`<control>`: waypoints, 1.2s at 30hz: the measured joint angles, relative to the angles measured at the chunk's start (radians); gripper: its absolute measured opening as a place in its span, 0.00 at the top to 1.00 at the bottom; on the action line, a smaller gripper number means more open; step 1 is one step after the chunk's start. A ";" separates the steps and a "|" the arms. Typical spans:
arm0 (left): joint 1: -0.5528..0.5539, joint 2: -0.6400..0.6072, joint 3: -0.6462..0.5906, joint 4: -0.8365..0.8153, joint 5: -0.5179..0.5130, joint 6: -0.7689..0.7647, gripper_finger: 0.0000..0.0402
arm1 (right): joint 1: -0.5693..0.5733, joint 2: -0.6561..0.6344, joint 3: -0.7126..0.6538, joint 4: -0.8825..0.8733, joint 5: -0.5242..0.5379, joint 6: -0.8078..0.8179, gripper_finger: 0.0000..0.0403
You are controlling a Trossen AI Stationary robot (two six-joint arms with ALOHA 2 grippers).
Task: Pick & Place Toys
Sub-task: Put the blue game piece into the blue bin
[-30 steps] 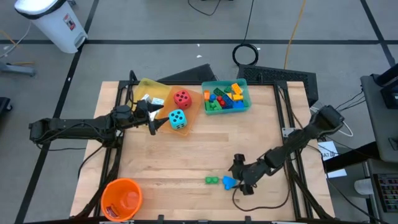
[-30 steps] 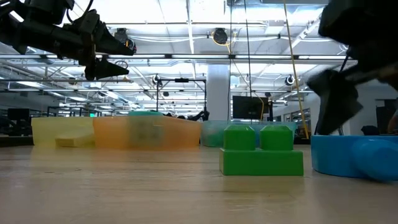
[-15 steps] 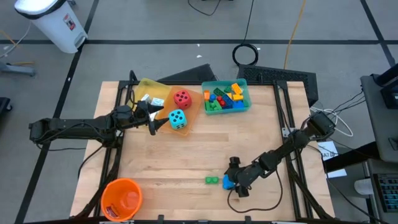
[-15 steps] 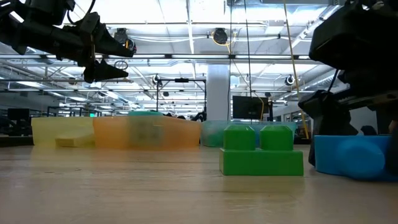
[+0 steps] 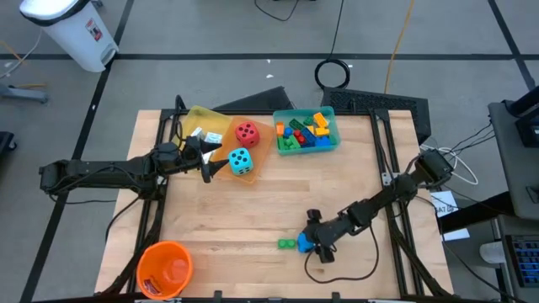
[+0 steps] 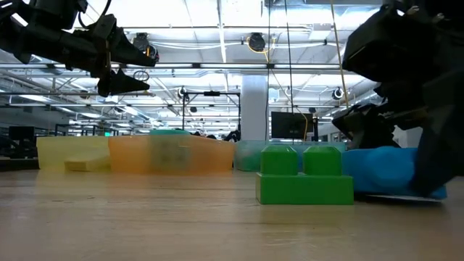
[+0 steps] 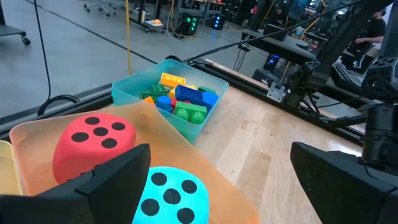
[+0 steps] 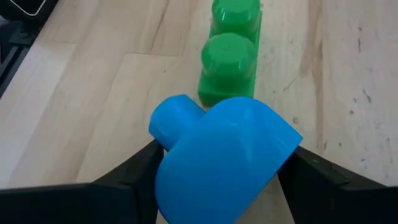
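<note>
wood table (image 5: 253,210) under bright shop lights, teal tray (image 5: 333,135) of bricks at the far edge. right gripper (image 5: 310,244) is down near the front edge w/ its fingers (image 8: 124,177) either side of a blue brick (image 8: 221,158) — touching it, brick looks tilted. green brick (image 5: 288,245) sits just beside it. left gripper (image 5: 209,165) hangs spread wide over the orange tray (image 5: 261,156), by the red die (image 5: 247,131) & cyan die (image 5: 241,161).

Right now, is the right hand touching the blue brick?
Touching. In the right wrist view the right hand has a finger pressed against each side of the blue brick, with no gap showing.
</note>
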 joint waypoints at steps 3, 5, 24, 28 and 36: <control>0.000 0.000 0.000 0.000 0.000 0.000 0.02 | -0.009 -0.002 0.000 -0.004 -0.002 -0.025 0.43; 0.000 0.000 0.000 0.000 0.000 0.000 0.02 | -0.010 -0.019 -0.002 -0.018 -0.002 -0.049 0.42; 0.000 0.000 0.000 0.000 0.000 -0.039 0.02 | -0.163 -0.483 -0.003 -0.014 0.006 -0.175 0.76; -0.012 0.012 0.000 -0.009 0.053 -0.169 0.02 | -0.178 -0.498 -0.003 -0.015 0.005 -0.179 0.81; -0.074 0.141 0.020 -0.145 0.189 -0.332 0.02 | -0.180 -0.497 -0.025 -0.017 0.001 -0.214 0.86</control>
